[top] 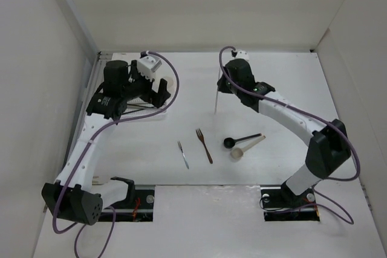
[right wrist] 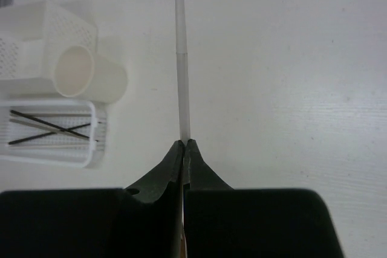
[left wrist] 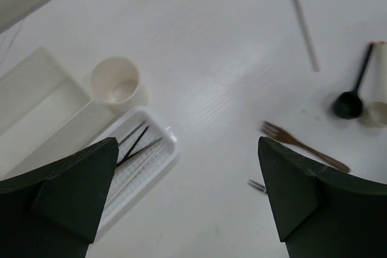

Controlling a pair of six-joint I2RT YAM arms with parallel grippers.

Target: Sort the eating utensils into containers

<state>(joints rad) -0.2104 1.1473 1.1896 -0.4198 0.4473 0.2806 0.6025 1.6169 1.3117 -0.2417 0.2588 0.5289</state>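
Note:
My right gripper (right wrist: 183, 143) is shut on a pale chopstick (right wrist: 181, 58) and holds it upright above the table's middle back (top: 216, 102). My left gripper (left wrist: 187, 200) is open and empty, hovering over the table beside the slotted tray (left wrist: 151, 158), which holds several dark and pale chopsticks (left wrist: 136, 146). A round cup (left wrist: 115, 81) and a perforated rectangular box (left wrist: 36, 104) stand next to the tray. A brown fork (top: 204, 145), a small grey fork (top: 183, 155), a black spoon (top: 240, 140) and a beige spoon (top: 244, 148) lie on the table's middle.
In the top view the left arm (top: 115, 98) covers most of the containers at the back left. White walls close in the table on the left, back and right. The arm bases sit at the near edge.

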